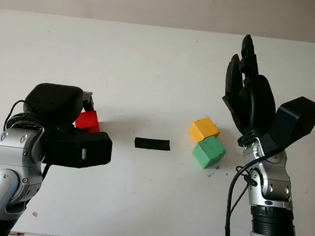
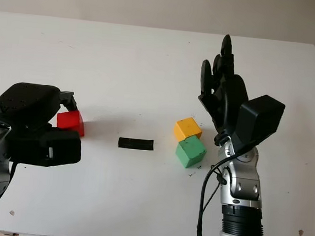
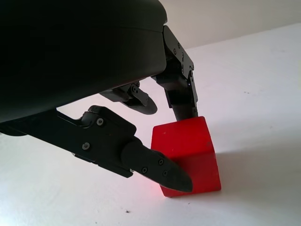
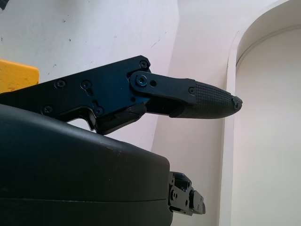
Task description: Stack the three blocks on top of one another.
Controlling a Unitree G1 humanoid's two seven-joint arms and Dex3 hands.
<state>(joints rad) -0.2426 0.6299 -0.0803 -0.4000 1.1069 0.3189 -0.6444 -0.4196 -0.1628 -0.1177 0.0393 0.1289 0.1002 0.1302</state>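
Here the left hand [image 3: 162, 136] pinches the red block [image 3: 188, 153] on the table [image 1: 151, 62]; the right hand [image 1: 247, 98] hovers open.

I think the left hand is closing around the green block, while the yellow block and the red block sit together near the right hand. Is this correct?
Not quite: the colours are swapped. In the left wrist view the left hand has its fingers around the red block. In the left eye view the green block touches the yellow block near the open right hand.

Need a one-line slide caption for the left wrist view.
Left hand closing its fingers around the red block, which sits on the white table.
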